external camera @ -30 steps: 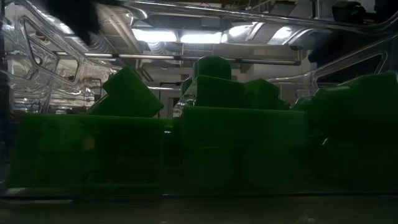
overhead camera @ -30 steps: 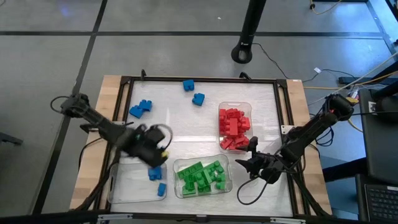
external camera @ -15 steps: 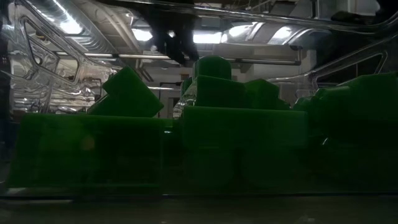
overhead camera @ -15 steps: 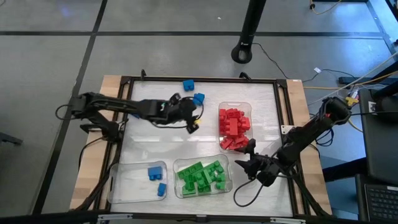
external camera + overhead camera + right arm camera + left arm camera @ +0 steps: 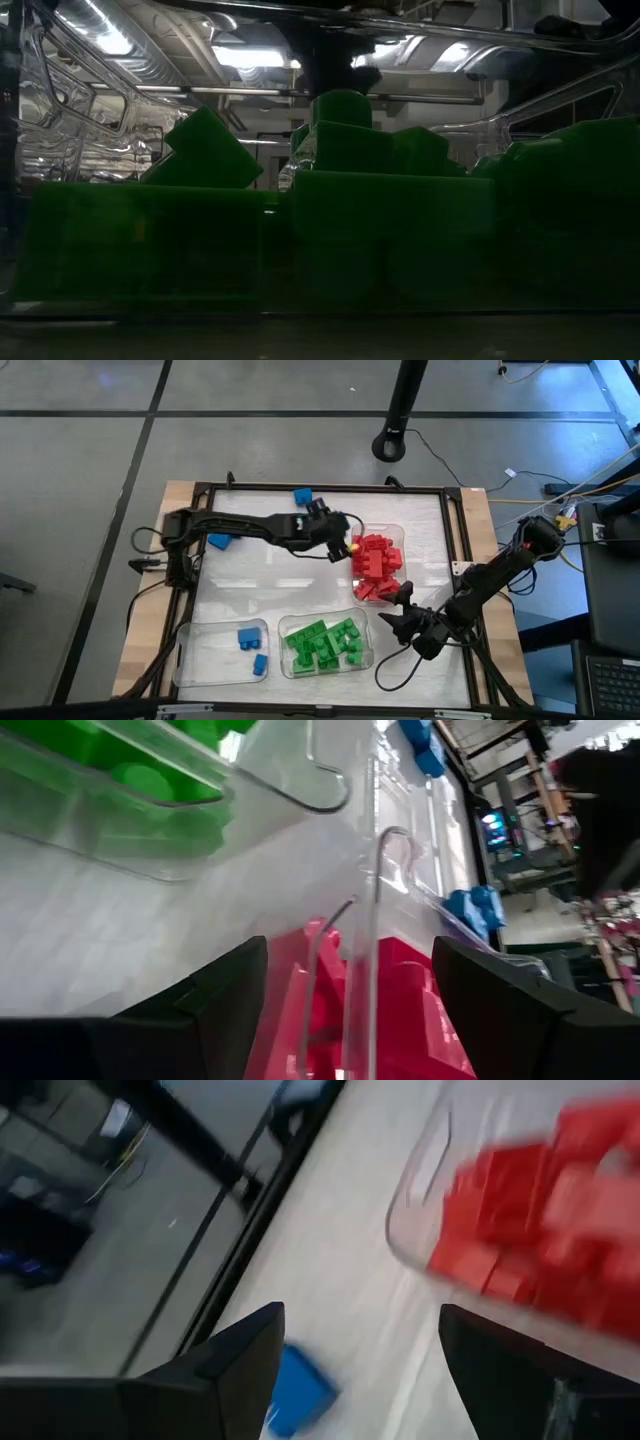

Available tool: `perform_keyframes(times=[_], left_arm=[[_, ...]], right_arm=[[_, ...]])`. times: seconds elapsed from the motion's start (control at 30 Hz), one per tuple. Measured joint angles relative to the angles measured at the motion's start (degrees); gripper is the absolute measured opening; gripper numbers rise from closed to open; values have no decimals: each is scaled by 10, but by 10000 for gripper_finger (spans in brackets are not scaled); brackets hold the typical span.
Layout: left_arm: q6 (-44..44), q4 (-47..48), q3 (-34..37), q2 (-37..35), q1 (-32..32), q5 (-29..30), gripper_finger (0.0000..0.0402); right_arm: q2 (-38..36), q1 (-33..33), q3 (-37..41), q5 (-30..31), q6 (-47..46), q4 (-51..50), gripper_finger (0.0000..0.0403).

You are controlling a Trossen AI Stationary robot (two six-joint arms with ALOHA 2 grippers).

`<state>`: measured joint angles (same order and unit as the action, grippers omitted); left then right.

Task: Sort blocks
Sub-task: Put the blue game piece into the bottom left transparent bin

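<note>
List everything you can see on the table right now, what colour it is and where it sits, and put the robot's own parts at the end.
Red blocks: a heap, count unclear, red, filling the clear tray at the table's right middle.
Green blocks: a heap, count unclear, green, in the clear tray at the near edge, centre.
Blue blocks in a tray: two, blue, in the clear tray at the near left.
Loose blue blocks: at least two in view, blue, one at the far edge, one at the far left beside the left arm.
Left claw: open, reached across to the red tray's left edge, with a blue block beneath its fingers.
Right claw: open, empty, near right, between the red and green trays.
</note>
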<state>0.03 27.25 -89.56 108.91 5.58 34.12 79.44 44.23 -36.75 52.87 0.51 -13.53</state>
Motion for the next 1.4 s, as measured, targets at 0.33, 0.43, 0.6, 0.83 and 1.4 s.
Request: perform_keyframes(times=[0.33, 0.43, 0.6, 0.83, 1.4], left_arm=[[-91, 114, -55, 104, 46, 65, 254], [-116, 114, -46, 120, 57, 62, 254], [-155, 113, -34, 136, 75, 64, 254], [-187, 103, -34, 139, 81, 54, 254], [-191, 120, -34, 168, 95, 10, 254]], right_arm=[[0, -9, 0, 21, -1, -22, 282], [0, -12, 0, 14, -2, -23, 282], [-1, -12, 0, 6, -2, -27, 282], [-1, -12, 0, 6, -2, -29, 282], [-1, -12, 0, 11, -2, -29, 282]])
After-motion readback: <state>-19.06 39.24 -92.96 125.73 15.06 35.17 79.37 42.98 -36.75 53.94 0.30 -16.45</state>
